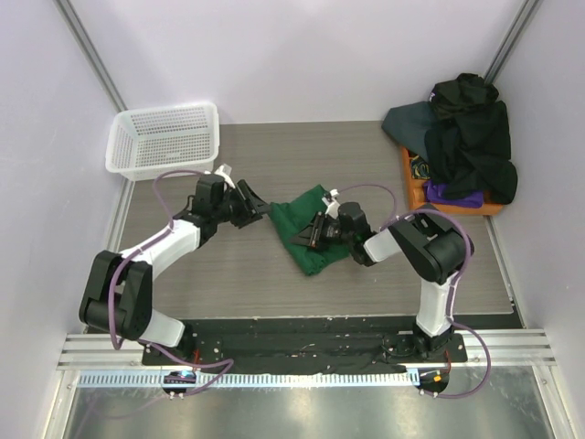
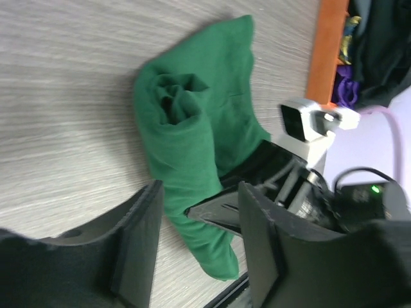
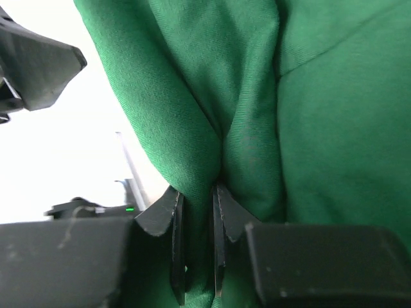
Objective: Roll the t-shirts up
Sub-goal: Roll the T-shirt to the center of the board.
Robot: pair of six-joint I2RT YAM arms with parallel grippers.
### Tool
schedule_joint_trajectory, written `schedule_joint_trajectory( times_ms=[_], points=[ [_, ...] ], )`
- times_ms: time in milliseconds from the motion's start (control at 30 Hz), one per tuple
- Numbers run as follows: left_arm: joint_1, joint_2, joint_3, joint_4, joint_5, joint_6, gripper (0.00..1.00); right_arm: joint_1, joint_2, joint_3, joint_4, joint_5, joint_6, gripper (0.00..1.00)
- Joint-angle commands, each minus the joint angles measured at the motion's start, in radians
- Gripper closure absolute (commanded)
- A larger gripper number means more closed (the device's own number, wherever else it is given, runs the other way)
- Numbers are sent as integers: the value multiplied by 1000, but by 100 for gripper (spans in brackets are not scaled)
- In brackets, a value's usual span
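At the far-left corner of the worktop (image 1: 274,288), a white mesh basket (image 1: 164,137) is noted, standing upright. Right of it, the left gripper (image 1: 259,207) is seen with its jaws apart and nothing between them. It is placed just beside the left edge of the dark green t-shirt (image 1: 306,254); contact cannot be confirmed. That shirt is found bunched at the centre of the worktop, and a rolled end is visible in the left wrist view. The right gripper (image 3: 196,202) is clamped on a fold of it. At the far right, an orange tray (image 1: 413,183) is recorded, loaded with a heap of dark t-shirts (image 1: 471,137). A purple one (image 1: 452,195) is seen at its near edge.
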Motion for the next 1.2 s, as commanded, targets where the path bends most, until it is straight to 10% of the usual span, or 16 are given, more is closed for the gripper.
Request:
schedule_joint_trajectory(
  times_ms=[0,867,1167],
  points=[
    [-37,28,13,99,30,2,50,-34,96,-41,295,-129,207,99],
    [-170,383,284,195,7,-41,60,-142,150,-48,384,-223,311,99],
    [-190,375,312,188,-7,-40,60,-156,114,18,162,-253,205,99]
  ],
)
